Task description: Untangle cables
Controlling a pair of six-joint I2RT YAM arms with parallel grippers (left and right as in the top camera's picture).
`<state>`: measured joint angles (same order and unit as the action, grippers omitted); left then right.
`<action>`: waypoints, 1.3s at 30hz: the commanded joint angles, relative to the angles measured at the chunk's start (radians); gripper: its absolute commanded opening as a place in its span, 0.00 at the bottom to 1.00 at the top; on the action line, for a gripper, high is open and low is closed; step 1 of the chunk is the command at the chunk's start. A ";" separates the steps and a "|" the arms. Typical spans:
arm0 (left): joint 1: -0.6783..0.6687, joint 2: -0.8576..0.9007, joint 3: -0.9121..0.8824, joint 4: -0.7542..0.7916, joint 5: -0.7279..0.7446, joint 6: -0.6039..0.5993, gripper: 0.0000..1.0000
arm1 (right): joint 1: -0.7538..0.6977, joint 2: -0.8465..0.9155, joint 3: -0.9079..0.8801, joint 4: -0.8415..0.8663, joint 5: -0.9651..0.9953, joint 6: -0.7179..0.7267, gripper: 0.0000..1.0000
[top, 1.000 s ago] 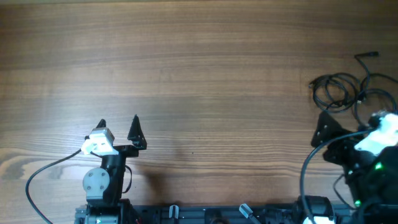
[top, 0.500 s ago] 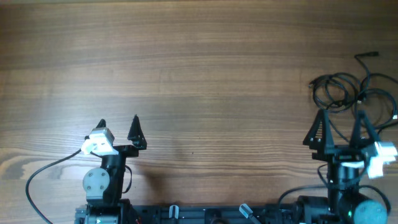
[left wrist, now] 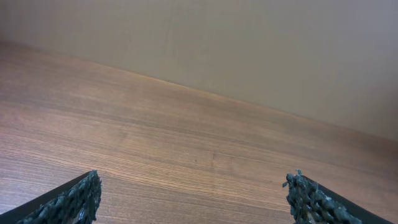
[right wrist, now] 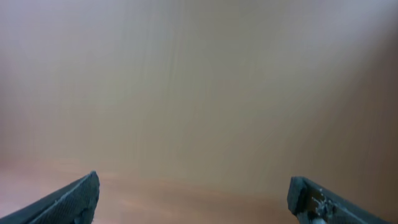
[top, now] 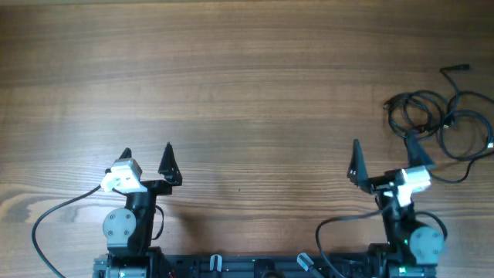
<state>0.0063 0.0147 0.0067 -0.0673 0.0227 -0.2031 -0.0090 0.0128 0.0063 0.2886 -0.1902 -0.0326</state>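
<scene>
Find the right jaws spread wide with nothing between them, at about 5 o'clock in the overhead view; a second ago parked further right against the near edge of the cables (top: 445, 121), since swung left and turned, now pointing toward 12 o'clock with the outer tip just beside the pile's 7 o'clock side. Find the left jaws equally wide and empty at 7 o'clock, not budged in that time. Look to 3 o'clock, close to the right edge of the tabletop (top: 247, 77), for the cables: same loose loops, same stray plug end (top: 461, 68) poking out toward 1 o'clock, so apparently undisturbed by the swing. Read that as no headway yet: no strand gripped, tangle unopened, probably a retreat or a re-aim rather than a pull. Turn to the overhead view alone for the cables and both sets of jaws together. From the left wrist get only two dark fingertips (left wrist: 71, 202) apart over bare tabletop and a plain wall (left wrist: 249, 50). From the right wrist get a smeared tan blur beyond parted tips, hinting at motion, with no cord in sight.
</scene>
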 commanded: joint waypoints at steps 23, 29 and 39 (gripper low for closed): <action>-0.005 -0.002 -0.001 -0.008 -0.013 0.016 1.00 | 0.006 -0.009 -0.001 -0.283 0.093 -0.017 1.00; -0.005 -0.002 -0.001 -0.008 -0.013 0.016 1.00 | 0.006 -0.009 -0.001 -0.283 0.093 -0.017 1.00; -0.005 -0.002 -0.001 -0.008 -0.013 0.016 1.00 | 0.006 -0.009 -0.001 -0.283 0.093 -0.017 1.00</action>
<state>0.0063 0.0147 0.0067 -0.0673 0.0227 -0.2031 -0.0090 0.0128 0.0063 0.0036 -0.1215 -0.0399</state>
